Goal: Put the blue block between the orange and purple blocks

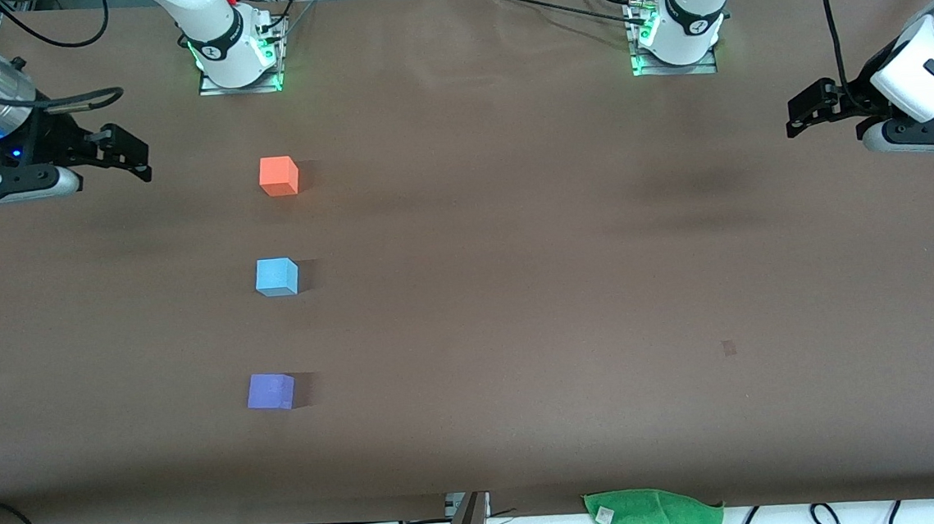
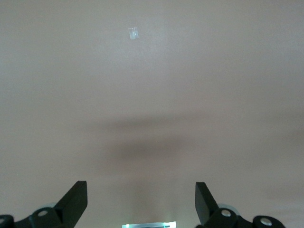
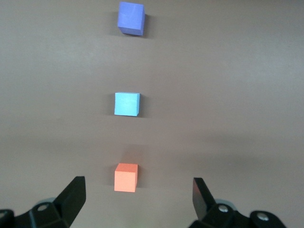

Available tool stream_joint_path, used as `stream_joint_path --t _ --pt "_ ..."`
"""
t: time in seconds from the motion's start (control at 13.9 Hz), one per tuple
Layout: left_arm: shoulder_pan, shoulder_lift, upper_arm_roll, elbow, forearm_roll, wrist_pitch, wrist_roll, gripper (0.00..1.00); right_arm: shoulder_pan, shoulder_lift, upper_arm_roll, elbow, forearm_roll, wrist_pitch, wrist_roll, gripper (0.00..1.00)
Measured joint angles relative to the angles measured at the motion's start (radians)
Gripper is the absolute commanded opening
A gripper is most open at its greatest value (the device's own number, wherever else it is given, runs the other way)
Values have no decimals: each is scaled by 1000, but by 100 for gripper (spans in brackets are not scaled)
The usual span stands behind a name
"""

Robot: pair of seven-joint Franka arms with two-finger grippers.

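Brown table [image 1: 518,291]: blue block [image 1: 276,277] sits between orange block [image 1: 278,176] and purple block [image 1: 270,391]; left gripper [image 1: 806,111] waits and right gripper [image 1: 126,154] moves, jaws spread, empty.

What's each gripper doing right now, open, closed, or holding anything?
Left gripper: open, empty, over bare table at the left arm's end.
Right gripper: open, empty, high above the table.

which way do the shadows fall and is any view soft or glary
Front view: sharp, even light; the orange block, blue block and purple block each cast a short shadow toward the left arm's end of the table. Left wrist view: soft, washed-out tabletop with a broad dark smudge of shadow. Right wrist view: slightly soft, faint block shadows, no glare.
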Motion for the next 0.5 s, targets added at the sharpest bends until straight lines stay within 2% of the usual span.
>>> stream_joint_path --t 0.5 --pt "0 0 -3 0 0 0 0 100 -13 29 13 72 0 -1 -14 99"
